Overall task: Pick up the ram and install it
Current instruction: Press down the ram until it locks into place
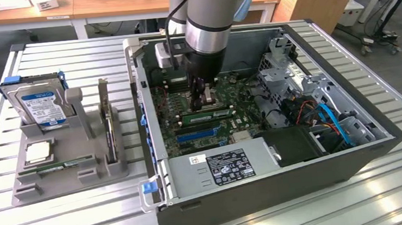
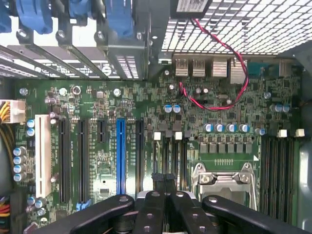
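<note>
The fingers are seen drawn together, with no gap left between them, and are lowered inside the open computer case over the motherboard. Directly under the tips, in the exterior view, the ram is found: a green stick with a white label, centred on the fingers. Its long axis is laid parallel to the blue slot just beside it. It is not pinched but sits in its slot. Well apart on the bench, a grey holder with the hard drive is placed.
</note>
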Robot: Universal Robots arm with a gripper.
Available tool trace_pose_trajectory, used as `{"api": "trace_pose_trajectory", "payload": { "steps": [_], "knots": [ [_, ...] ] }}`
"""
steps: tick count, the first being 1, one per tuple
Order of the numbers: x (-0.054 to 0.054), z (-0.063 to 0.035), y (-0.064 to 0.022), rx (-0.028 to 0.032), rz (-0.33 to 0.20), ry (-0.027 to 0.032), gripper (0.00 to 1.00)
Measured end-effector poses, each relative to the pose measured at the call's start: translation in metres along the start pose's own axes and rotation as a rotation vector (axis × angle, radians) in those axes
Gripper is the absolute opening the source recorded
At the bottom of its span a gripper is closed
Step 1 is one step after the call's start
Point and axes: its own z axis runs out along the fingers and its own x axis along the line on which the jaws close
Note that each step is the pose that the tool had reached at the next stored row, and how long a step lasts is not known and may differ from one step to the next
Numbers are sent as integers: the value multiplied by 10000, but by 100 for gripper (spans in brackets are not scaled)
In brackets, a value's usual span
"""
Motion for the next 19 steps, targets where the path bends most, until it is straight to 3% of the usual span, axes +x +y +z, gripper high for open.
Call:
{"api": "trace_pose_trajectory", "payload": {
  "steps": [11,19],
  "knots": [
    [12,1,0,0,-1,0,10],
    [17,67,-3,23,-3,0,10]
  ]
}}
